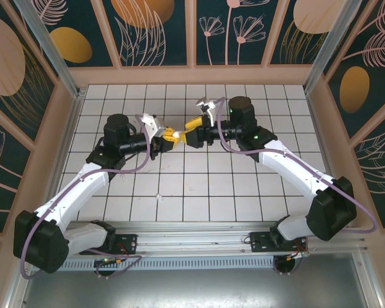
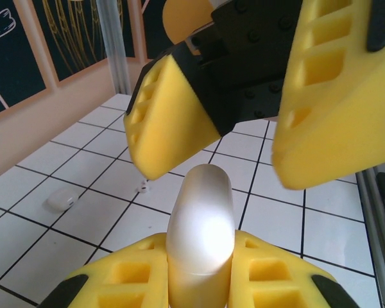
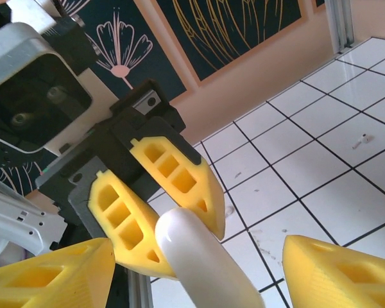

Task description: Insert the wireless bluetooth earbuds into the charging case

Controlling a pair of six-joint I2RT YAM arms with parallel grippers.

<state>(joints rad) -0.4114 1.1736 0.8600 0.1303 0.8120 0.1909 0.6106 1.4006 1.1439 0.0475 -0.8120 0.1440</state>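
The white glossy charging case (image 2: 201, 224) is lifted above the tiles, lid down, with my left gripper (image 2: 201, 247) shut on its lower half. In the top view the left gripper (image 1: 169, 136) and right gripper (image 1: 185, 132) meet nose to nose over the middle of the floor. My right gripper (image 3: 199, 250) is open, its yellow fingers (image 2: 173, 119) standing either side of the case's free end (image 3: 196, 253) without touching it. A small white earbud (image 2: 61, 202) lies on the tiles, and a tinier white bit (image 2: 143, 187) lies near it.
A tiny white bit (image 1: 158, 196) lies on the tiles in front of the grippers, and small white specks (image 3: 362, 138) show in the right wrist view. Peach walls (image 1: 192, 74) with corner posts ring the floor. A metal rail (image 1: 199, 230) runs along the near edge.
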